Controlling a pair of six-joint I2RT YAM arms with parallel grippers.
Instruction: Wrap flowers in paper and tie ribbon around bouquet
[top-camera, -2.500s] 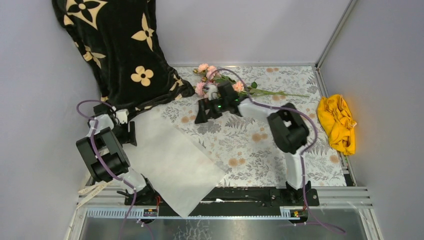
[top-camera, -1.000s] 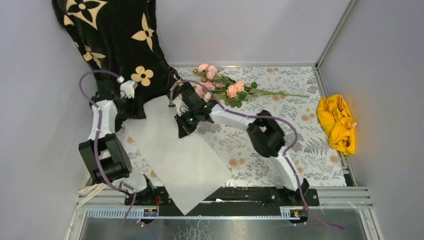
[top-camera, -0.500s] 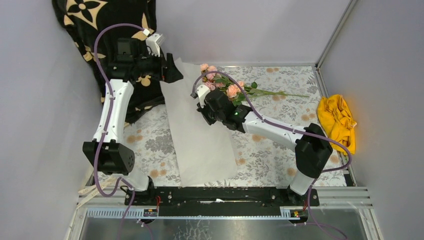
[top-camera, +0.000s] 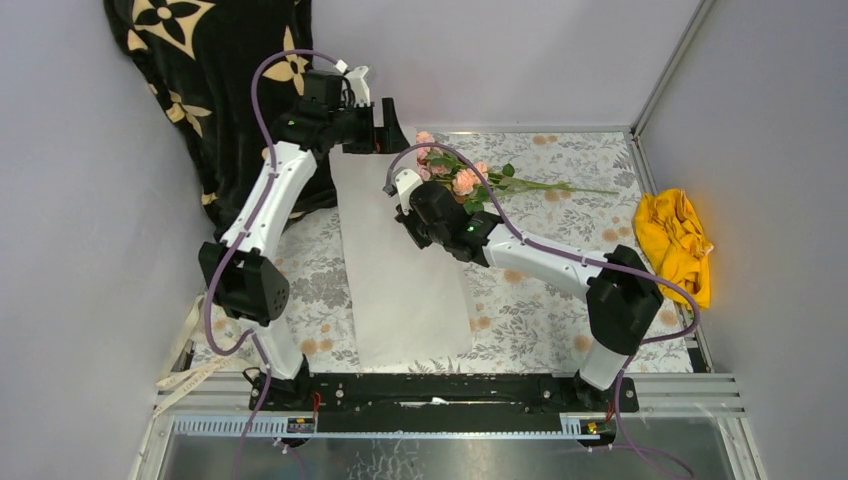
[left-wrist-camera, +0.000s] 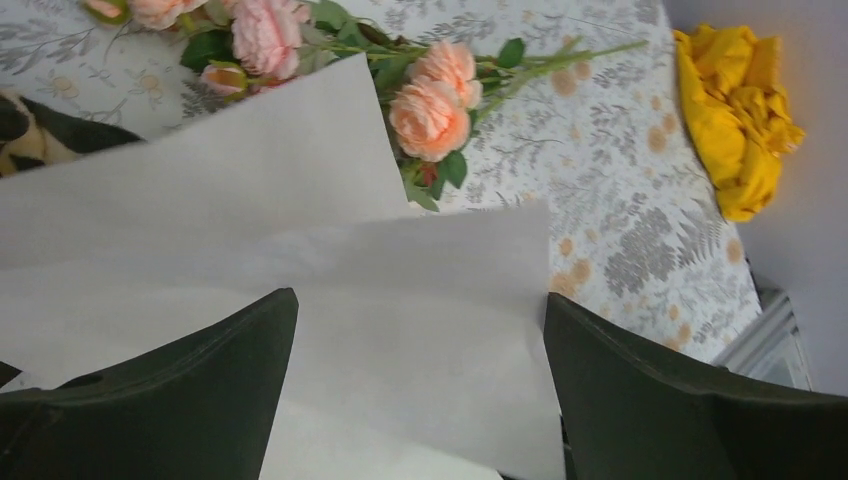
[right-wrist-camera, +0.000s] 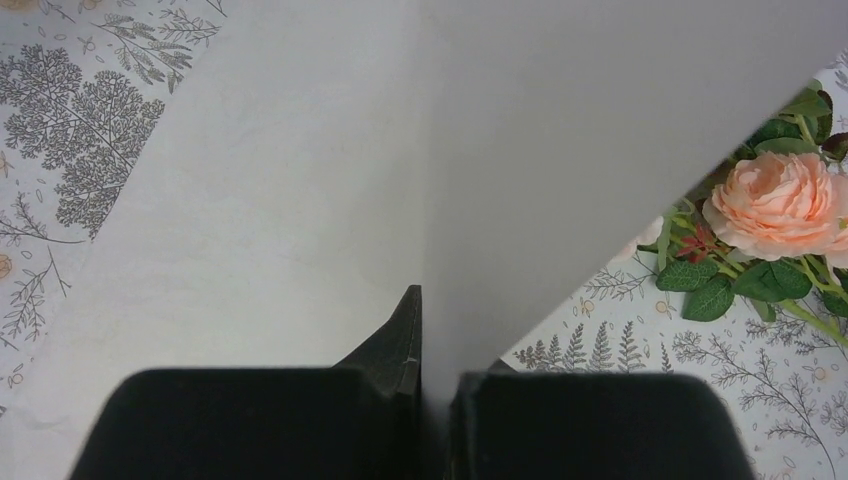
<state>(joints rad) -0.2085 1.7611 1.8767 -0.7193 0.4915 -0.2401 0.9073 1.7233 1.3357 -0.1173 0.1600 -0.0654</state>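
Note:
The white paper (top-camera: 400, 290) lies lengthwise across the middle of the table. My right gripper (top-camera: 410, 224) is shut on its right edge, where a fold of paper (right-wrist-camera: 520, 150) stands up between the pads in the right wrist view. The flowers (top-camera: 455, 178), pink roses with long green stems, lie just right of the paper's far end. My left gripper (top-camera: 375, 135) hangs wide open above that far end, with paper (left-wrist-camera: 300, 210) under its fingers (left-wrist-camera: 200, 390) and nothing held. The ribbon (top-camera: 192, 372) dangles at the near left corner. The bouquet shows.
A black cloth with cream flower prints (top-camera: 220, 80) hangs in the far left corner, right behind my left arm. A crumpled yellow cloth (top-camera: 675, 245) lies at the table's right edge. Walls stand close on the left, back and right.
The paper has been dragged from the left side and turned toward the middle. My left gripper swung right along the back, opened and let go of the paper's far corner. The right gripper stays shut on it.

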